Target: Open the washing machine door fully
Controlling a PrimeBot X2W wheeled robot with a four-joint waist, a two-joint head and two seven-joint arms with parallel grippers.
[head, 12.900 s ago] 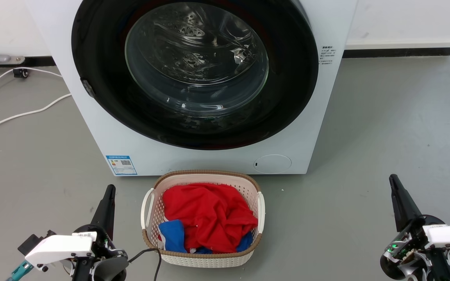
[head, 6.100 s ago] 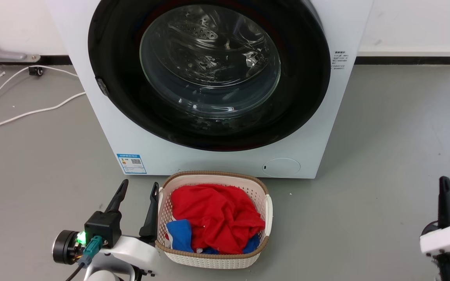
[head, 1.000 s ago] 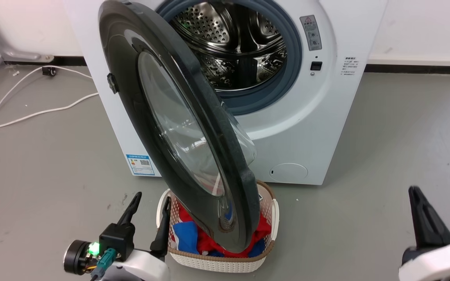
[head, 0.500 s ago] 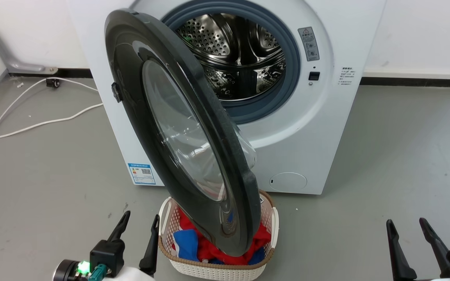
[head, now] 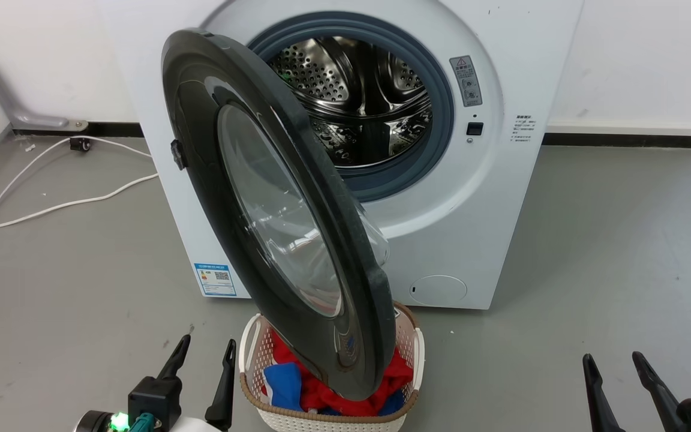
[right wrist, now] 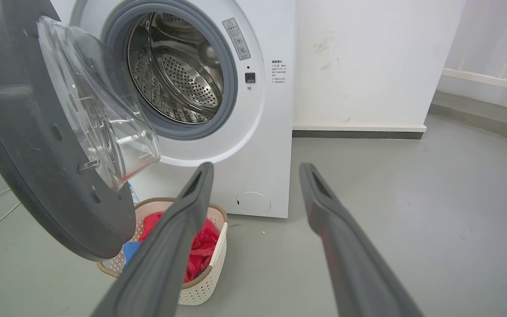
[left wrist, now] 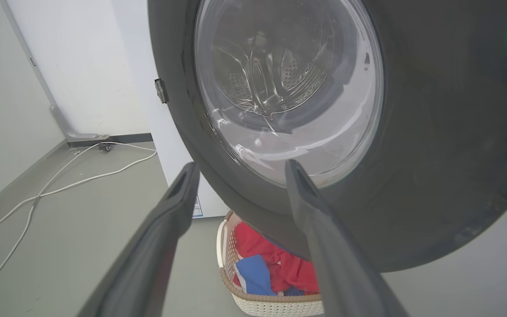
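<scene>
Left gripper sits low at the near left, jaws apart and empty, just beside the laundry basket. Right gripper is at the near right, jaws also apart and empty, over bare floor and well apart from everything else. The basket stands on the floor in front of the machine and holds red clothes and blue clothes. The washing machine door is hinged on the left and swung roughly halfway out, its lower rim overhanging the basket. Neither gripper touches it. Behind it is the washing machine, with the steel drum exposed inside the grey-blue gasket. A white cable lies on the floor at the far left.
</scene>
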